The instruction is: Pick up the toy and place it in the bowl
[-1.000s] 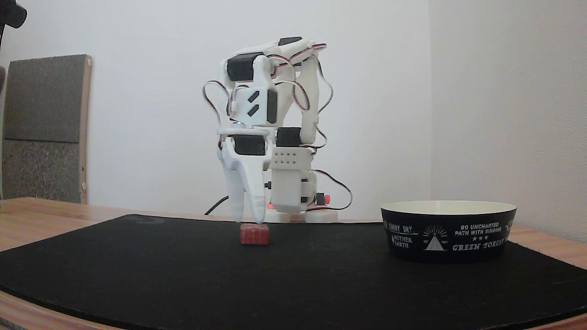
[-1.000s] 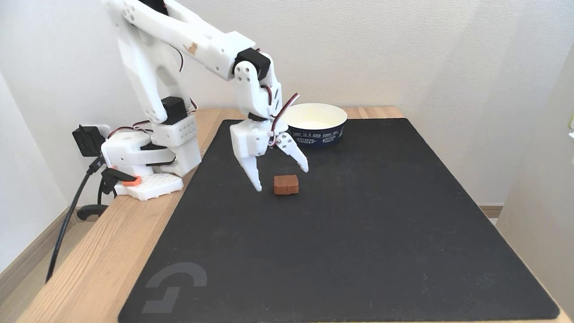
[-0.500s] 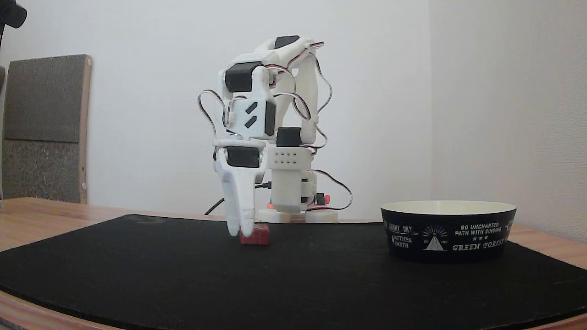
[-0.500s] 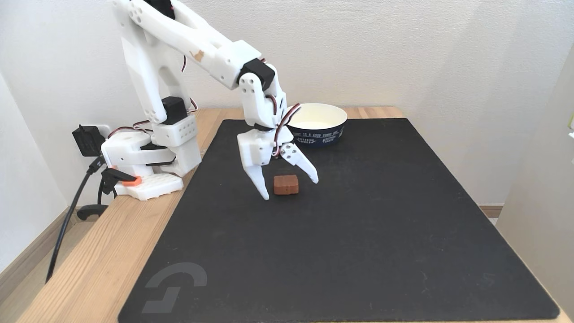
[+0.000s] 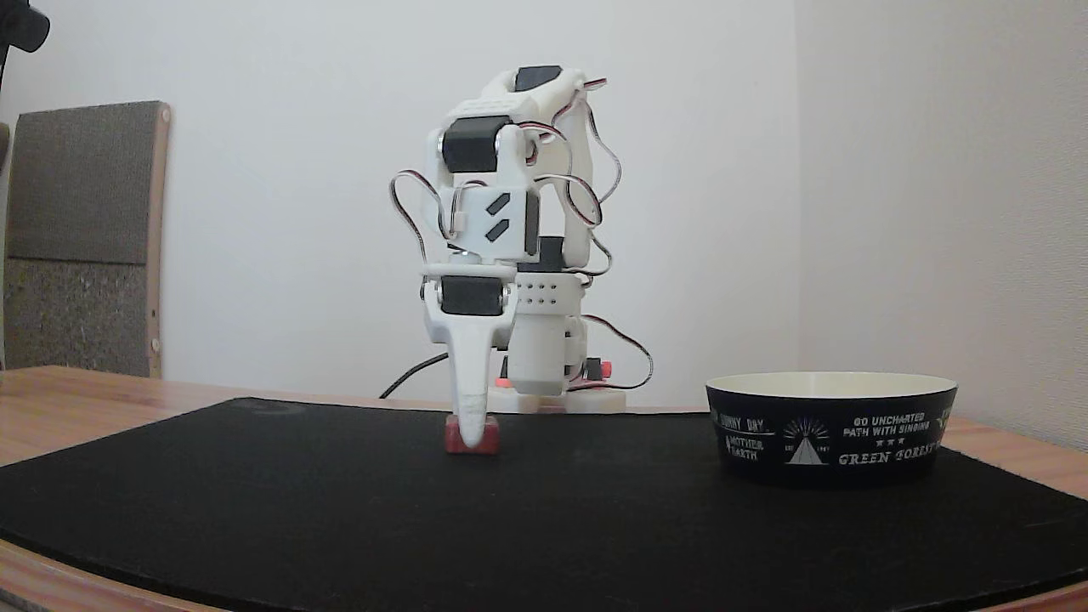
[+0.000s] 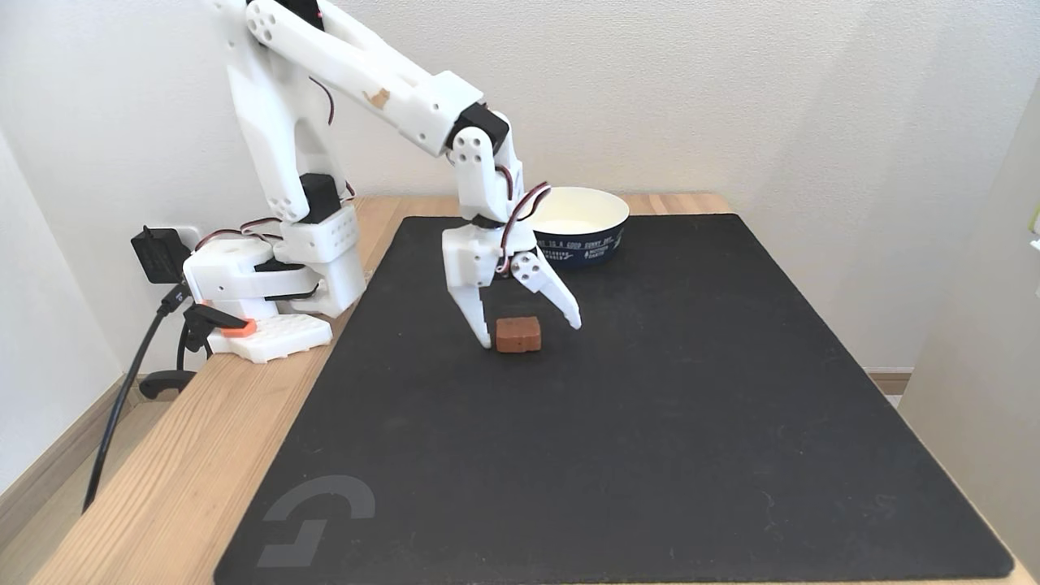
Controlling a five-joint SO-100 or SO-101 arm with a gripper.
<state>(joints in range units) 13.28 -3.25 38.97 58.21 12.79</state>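
The toy [image 6: 518, 335] is a small red ridged block lying on the black mat; in the low side-on fixed view the toy [image 5: 455, 439] is partly covered by a white finger. My gripper [image 6: 531, 335] is open and straddles it, one fingertip touching or nearly touching its left end, the other off its right end, slightly raised. In the low fixed view the gripper [image 5: 473, 429] points straight down onto the block. The bowl [image 6: 578, 223], black outside with white print and cream inside, stands just behind the gripper; the bowl [image 5: 830, 427] sits at right in the low view.
The black mat [image 6: 650, 422] covers most of the wooden table [image 6: 187, 471]. The white robot base [image 6: 260, 292] with cables and a black plug stands at the table's left edge. A grey padded board [image 5: 81, 238] leans at far left. White walls close in behind and at right.
The arm has reached further forward and lowered. The open fingers, first behind and left of the toy, now straddle it near the mat. The toy and bowl have not moved.
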